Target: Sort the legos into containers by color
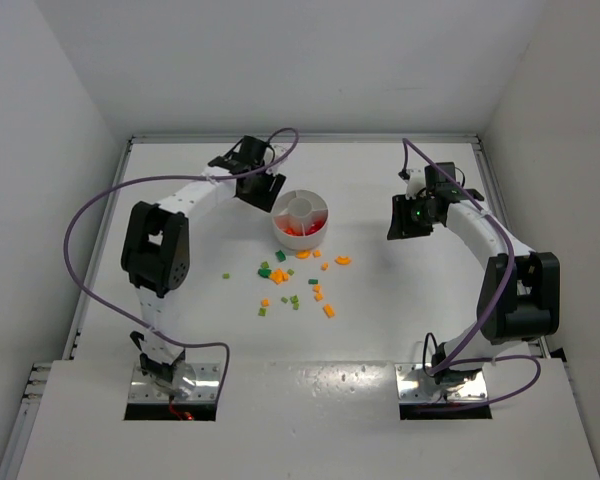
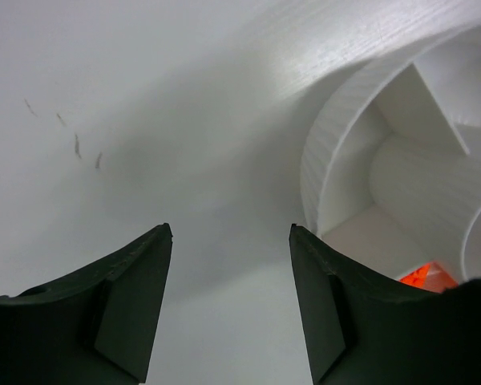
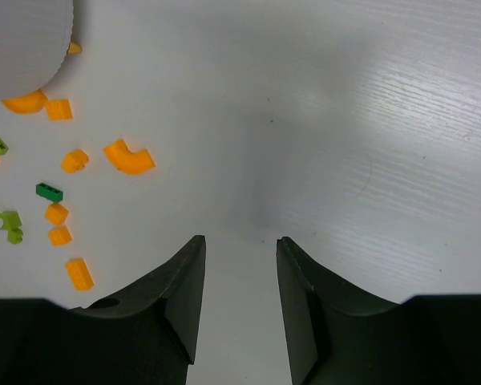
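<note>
The round white dish (image 1: 300,222) stands at mid-table, with red legos (image 1: 302,231) in its front containers. Orange and green legos (image 1: 295,282) lie scattered on the table in front of it. My left gripper (image 1: 263,192) hovers just left of the dish, open and empty. In the left wrist view the gripper (image 2: 231,233) has bare table between its fingers, the dish wall (image 2: 337,152) to the right and a red lego (image 2: 423,277) inside. My right gripper (image 1: 407,220) (image 3: 240,241) hangs open and empty, right of the pile. A curved orange lego (image 3: 128,157) and a green brick (image 3: 50,192) lie to its left.
White walls close in the table at the back and both sides. The purple cables loop out from both arms. The dish's rim (image 3: 24,48) shows at the top left of the right wrist view.
</note>
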You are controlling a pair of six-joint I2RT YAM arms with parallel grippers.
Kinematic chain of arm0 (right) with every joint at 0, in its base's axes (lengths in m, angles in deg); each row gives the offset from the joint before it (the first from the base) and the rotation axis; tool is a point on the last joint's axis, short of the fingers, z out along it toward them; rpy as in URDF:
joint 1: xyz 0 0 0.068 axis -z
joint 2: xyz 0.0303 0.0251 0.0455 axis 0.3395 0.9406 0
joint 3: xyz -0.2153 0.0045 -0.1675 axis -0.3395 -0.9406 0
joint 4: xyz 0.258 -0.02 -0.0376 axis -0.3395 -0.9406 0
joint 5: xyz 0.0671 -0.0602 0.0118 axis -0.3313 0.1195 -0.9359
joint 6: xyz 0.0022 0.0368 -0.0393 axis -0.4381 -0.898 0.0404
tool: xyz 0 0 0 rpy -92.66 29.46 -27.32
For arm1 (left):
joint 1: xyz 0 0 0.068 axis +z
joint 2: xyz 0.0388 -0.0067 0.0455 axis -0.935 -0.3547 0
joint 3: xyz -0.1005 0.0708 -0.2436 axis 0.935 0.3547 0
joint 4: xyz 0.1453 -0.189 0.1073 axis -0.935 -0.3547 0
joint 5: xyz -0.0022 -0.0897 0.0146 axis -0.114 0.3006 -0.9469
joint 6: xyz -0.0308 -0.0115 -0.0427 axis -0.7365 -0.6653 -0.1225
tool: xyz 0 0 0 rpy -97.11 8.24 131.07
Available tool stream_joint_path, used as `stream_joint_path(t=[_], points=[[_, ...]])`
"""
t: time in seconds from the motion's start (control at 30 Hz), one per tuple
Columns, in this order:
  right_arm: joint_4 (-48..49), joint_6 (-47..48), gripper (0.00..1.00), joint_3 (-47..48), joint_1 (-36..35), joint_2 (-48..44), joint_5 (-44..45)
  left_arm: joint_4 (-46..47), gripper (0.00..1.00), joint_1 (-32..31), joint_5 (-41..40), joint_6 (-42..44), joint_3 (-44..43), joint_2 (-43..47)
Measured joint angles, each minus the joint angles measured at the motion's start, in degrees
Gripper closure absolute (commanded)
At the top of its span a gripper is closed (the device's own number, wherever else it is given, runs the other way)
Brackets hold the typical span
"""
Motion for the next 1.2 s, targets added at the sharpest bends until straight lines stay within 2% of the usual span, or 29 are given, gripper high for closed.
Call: stream_joint_path(t=[0.23, 0.5, 0.63, 0.93, 1.2], points=[[0.0, 0.0, 0.59, 0.0, 0.0, 0.0, -0.8, -0.7, 0.36, 0.0, 5.3, 2.8, 8.6, 6.3], [0.0, 0.5, 0.59, 0.0, 0.0, 0.0, -2.4, -1.6, 0.36, 0.0, 16.3, 11.0, 18.3, 21.0], [0.0, 0.7, 0.59, 0.4, -0.4, 0.7, -4.7, -1.3, 0.35, 0.2, 16.5, 11.4, 19.0, 24.3], [-0.1, 0.3, 0.59, 6.1, -7.5, 8.1, -10.1, 3.2, 0.34, 3.0, 6.3, 3.1, 17.7, 20.2], [0.0, -2.0, 0.59, 8.0, -12.0, 12.3, -10.2, 4.7, 0.34, 3.0, 4.7, -3.0, 10.5, 9.2]])
